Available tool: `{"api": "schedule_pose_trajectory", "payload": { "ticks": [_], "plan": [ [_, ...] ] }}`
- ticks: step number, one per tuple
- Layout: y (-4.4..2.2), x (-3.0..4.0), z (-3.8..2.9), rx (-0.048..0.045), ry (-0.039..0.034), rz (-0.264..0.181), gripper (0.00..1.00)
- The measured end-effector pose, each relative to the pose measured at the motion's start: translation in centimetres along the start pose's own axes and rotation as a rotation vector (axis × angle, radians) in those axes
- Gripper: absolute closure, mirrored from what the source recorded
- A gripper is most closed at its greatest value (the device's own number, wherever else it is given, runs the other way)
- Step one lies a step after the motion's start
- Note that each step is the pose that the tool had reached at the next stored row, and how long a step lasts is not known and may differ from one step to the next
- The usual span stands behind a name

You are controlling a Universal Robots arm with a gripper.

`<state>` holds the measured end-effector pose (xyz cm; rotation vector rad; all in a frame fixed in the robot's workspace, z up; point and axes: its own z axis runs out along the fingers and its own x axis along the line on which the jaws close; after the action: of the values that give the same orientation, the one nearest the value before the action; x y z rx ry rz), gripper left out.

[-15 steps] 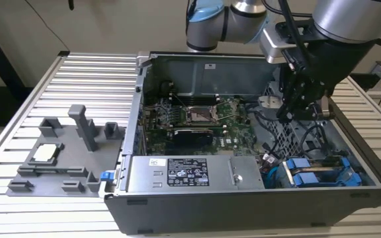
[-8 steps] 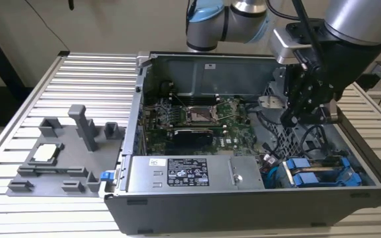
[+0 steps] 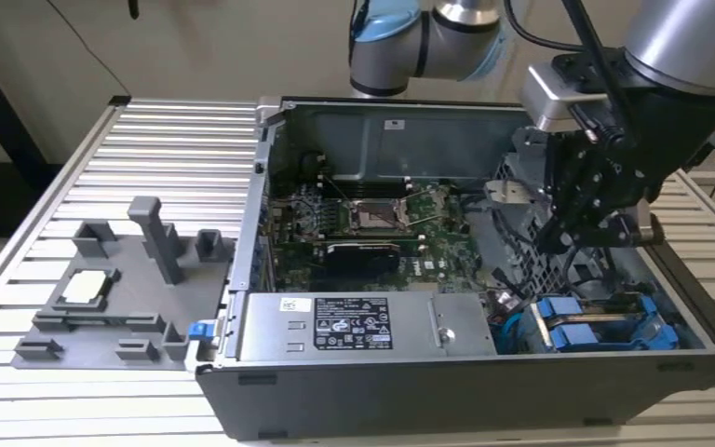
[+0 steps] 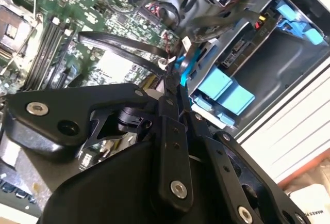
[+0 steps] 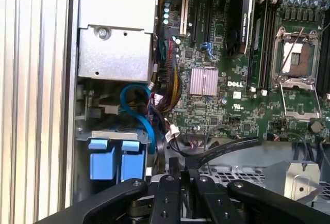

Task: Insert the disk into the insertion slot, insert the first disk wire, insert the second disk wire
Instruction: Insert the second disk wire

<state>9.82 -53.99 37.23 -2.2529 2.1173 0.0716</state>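
Blue-framed, the disk point(image 3: 594, 328) is sitting in the insertion slot point(image 3: 650, 303) of the drive cage at the case's five o'clock corner in the exterior view. At twelve o'clock from it, the gripper point(image 3: 577, 223) is hanging with fingers point(image 4: 175, 87) nearly together, pinching a black wire point(image 4: 181, 72).

green motherboard point(image 3: 370, 219) | grey power supply point(image 3: 332, 326) | grey fixture tray point(image 3: 122, 307)
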Motion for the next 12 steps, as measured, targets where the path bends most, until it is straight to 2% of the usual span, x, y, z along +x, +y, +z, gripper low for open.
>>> {"api": "schedule_pose_trajectory", "payload": {
  "ticks": [5,9,12],
  "plan": [
    [-0.54,0.77,0.20,-0.0010,0.0153,0.000,0.84],
    [-0.99,1.39,0.38,-0.0016,0.0233,0.000,0.84],
    [-1.35,1.73,0.53,-0.0017,0.0259,0.000,0.84]
  ]
}}
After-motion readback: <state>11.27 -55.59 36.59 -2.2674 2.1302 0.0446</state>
